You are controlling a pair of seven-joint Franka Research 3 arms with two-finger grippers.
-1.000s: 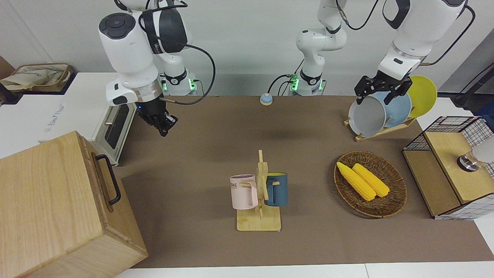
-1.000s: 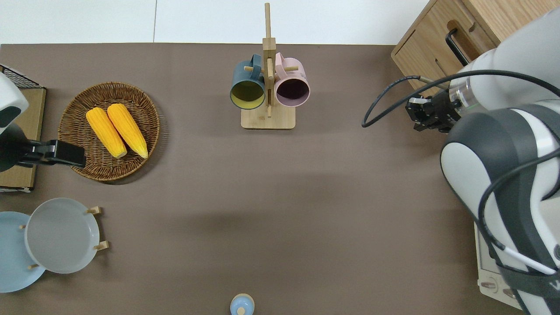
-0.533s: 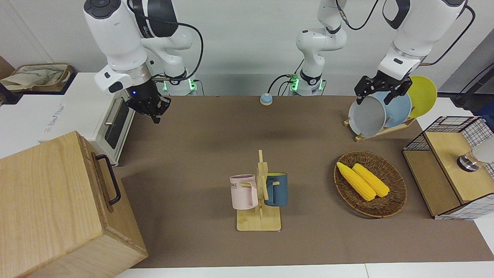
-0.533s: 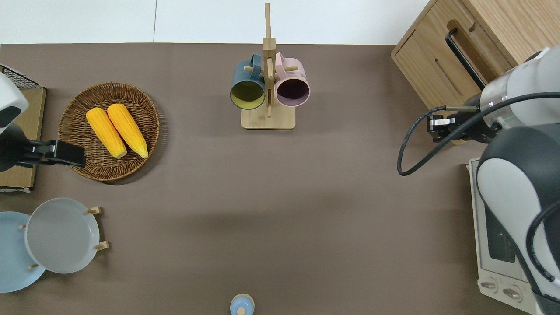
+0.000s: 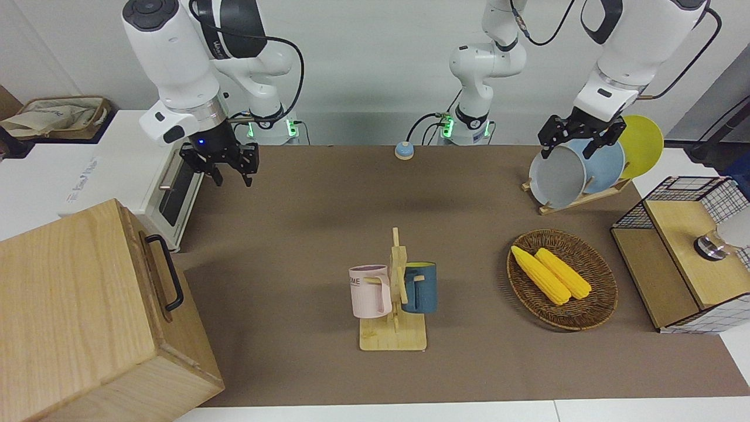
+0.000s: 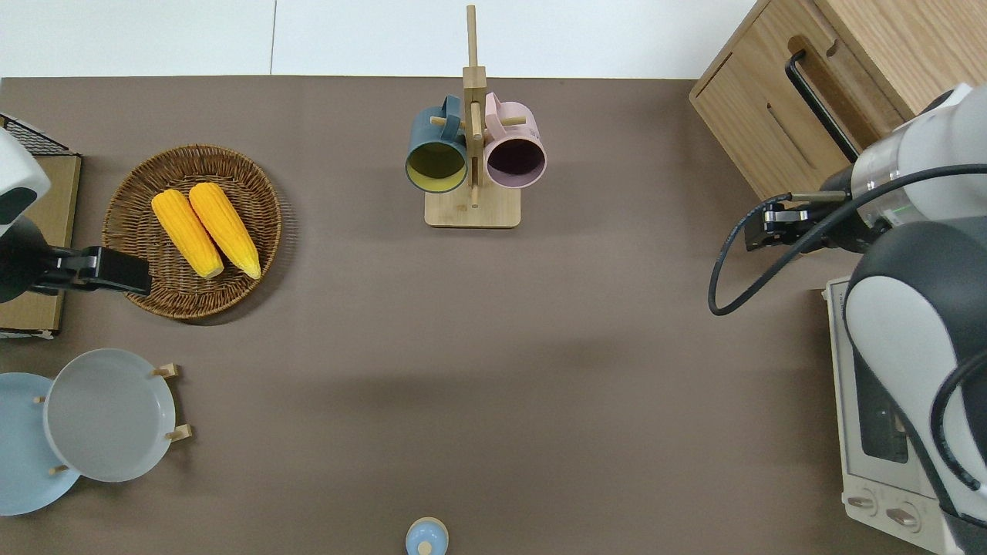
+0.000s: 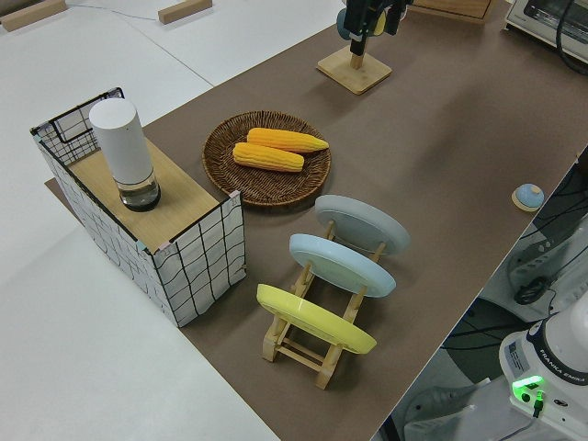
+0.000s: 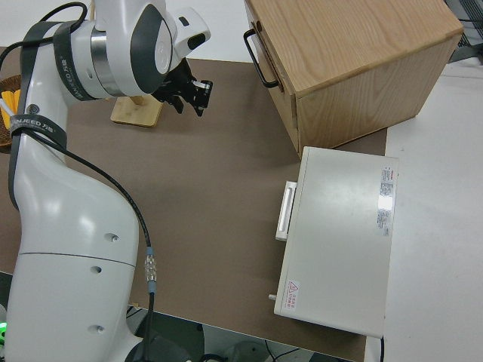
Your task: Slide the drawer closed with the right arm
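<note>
Drawer point(image 5: 157, 275) looks pushed in flush with wood box point(image 5: 76, 316), at right arm's end of tabletop point(image 5: 328, 205). My right gripper point(image 5: 229, 173) up over bare tabletop, jaws apart, holding nothing. Left arm parked.

— What has moved since a second ago?
— Only the right arm point(image 5: 176, 58); it has risen and drawn back toward the robots, away from the wooden box point(image 5: 88, 316); its gripper point(image 5: 230, 174) now hangs up in the air beside the toaster oven point(image 5: 176, 193).
— And the fingers?
— Earlier they looked closed and angled; now they point down, spread apart, holding nothing.
</note>
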